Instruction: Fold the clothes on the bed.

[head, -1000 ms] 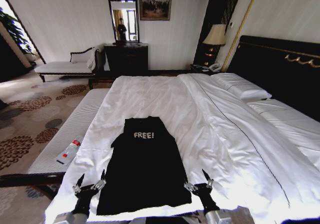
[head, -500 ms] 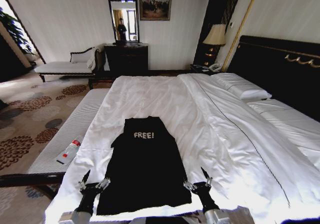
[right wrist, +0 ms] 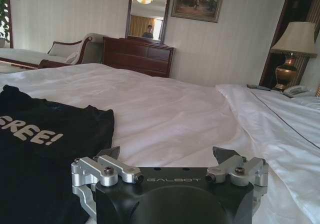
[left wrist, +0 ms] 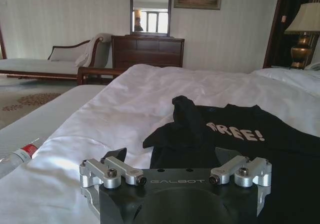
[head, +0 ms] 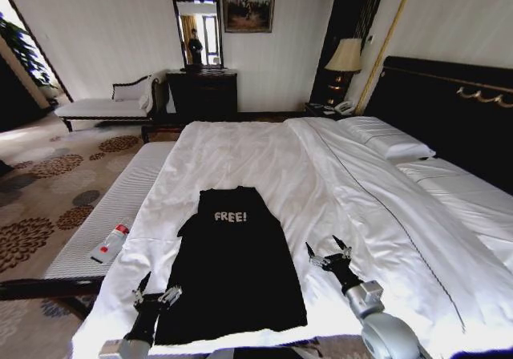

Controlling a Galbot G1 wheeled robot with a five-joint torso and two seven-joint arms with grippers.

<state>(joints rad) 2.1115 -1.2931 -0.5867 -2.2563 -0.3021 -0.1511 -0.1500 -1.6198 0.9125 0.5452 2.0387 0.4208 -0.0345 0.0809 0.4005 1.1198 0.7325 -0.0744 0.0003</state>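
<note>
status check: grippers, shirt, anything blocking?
Left gripper open at T-shirt's near hem corner. Right gripper open over white duvet, right of shirt, apart. T-shirt flat, left sleeve sticking out. Nothing on the shirt.

Black "FREE!" T-shirt (head: pixel 232 271) lies apparently flat on white-duveted bed (head: pixel 353 191).
</note>
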